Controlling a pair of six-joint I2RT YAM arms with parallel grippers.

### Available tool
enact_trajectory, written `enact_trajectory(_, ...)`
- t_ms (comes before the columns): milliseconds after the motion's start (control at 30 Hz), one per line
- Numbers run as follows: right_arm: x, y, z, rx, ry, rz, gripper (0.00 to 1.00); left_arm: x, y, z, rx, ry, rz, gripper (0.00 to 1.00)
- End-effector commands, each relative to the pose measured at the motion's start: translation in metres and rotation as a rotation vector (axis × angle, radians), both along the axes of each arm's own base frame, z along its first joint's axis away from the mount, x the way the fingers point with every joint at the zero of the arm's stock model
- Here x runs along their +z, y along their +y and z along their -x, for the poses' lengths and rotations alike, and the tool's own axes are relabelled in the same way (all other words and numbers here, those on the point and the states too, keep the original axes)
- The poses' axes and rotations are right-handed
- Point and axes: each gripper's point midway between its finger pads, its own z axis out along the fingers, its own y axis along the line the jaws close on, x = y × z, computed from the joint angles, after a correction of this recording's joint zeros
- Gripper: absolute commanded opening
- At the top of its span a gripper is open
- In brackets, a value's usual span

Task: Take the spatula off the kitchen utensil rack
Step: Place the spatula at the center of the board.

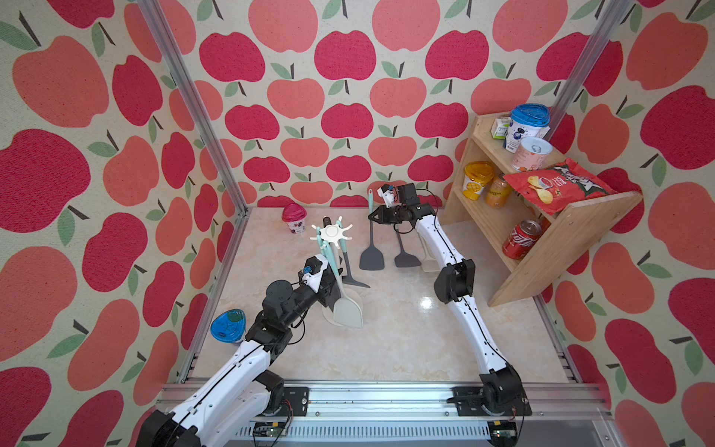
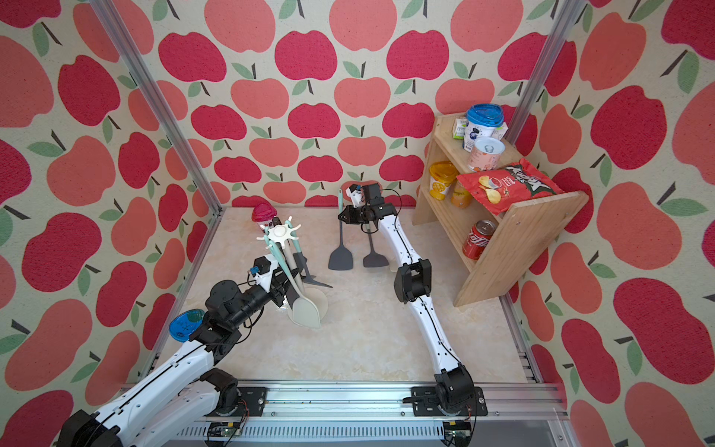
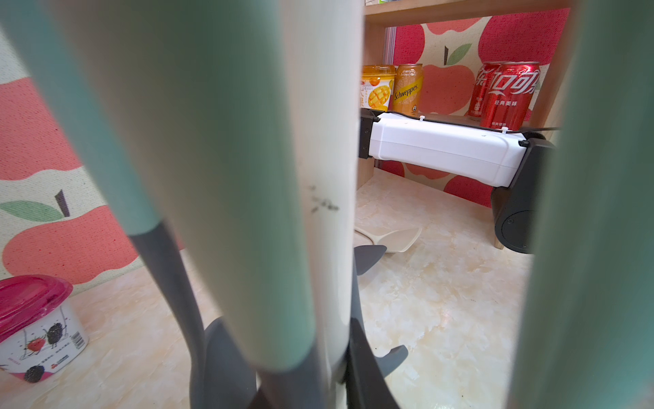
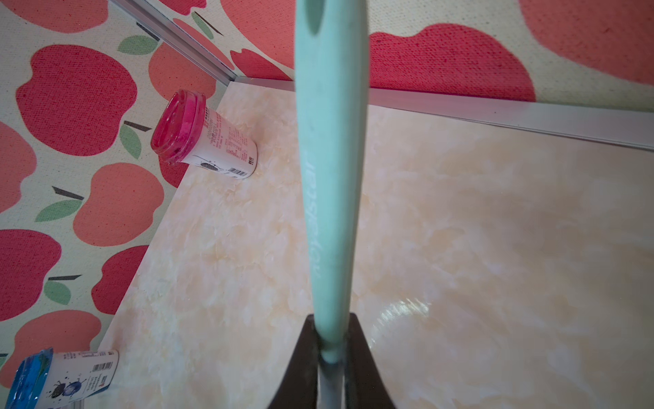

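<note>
Spatula (image 1: 372, 257) off the rack (image 1: 331, 232) yet?
Yes: right fingers (image 4: 304, 364) clamp its handle, clear at the rack's three o'clock. Left fingers (image 1: 328, 290): spread hidden. Next, likely lowering to the surface (image 1: 406, 340).

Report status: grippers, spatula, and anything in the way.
Right gripper shut on spatula, held slanted, clear of rack. Left gripper at rack pole, grip hidden. Hanging utensils crowd it.
</note>
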Motion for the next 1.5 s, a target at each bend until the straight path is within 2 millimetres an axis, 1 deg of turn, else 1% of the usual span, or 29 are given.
enact_trajectory(0,-0.005,0.010,-0.002,-0.007,0.002,-0.034,0.00,-0.076,0.012,-0.001,0.046,0.193,-0.167,0.00)
enact_trajectory(267,-0.025,0.013,-0.006,-0.038,0.032,-0.036,0.00,-0.077,0.013,-0.001,0.049,0.194,-0.171,0.00)
enact_trajectory(500,-0.034,0.016,-0.009,-0.053,0.049,-0.050,0.08,-0.078,0.012,-0.002,0.047,0.192,-0.175,0.00)
enact_trajectory(667,-0.044,0.019,-0.004,-0.045,0.063,-0.033,0.16,-0.078,0.012,-0.003,0.045,0.192,-0.173,0.00)
enact_trajectory(767,-0.040,0.022,-0.002,-0.037,0.051,-0.033,0.19,-0.077,0.012,-0.003,0.046,0.192,-0.174,0.00)
enact_trajectory(900,-0.032,0.024,-0.004,-0.042,0.037,-0.045,0.20,-0.077,0.013,-0.002,0.051,0.189,-0.174,0.00)
enact_trajectory(1000,-0.023,0.023,-0.007,-0.058,0.019,-0.047,0.28,-0.075,0.015,-0.001,0.057,0.181,-0.175,0.00)
enact_trajectory(1100,-0.008,0.024,-0.006,-0.053,-0.002,-0.053,0.32,-0.075,0.016,0.000,0.063,0.178,-0.178,0.00)
enact_trajectory(1200,0.013,0.024,-0.003,-0.049,-0.051,-0.033,0.37,-0.075,0.016,0.000,0.062,0.180,-0.177,0.00)
enact_trajectory(1467,0.081,0.022,0.013,-0.024,-0.202,0.037,0.38,-0.077,0.016,-0.001,0.064,0.184,-0.176,0.00)
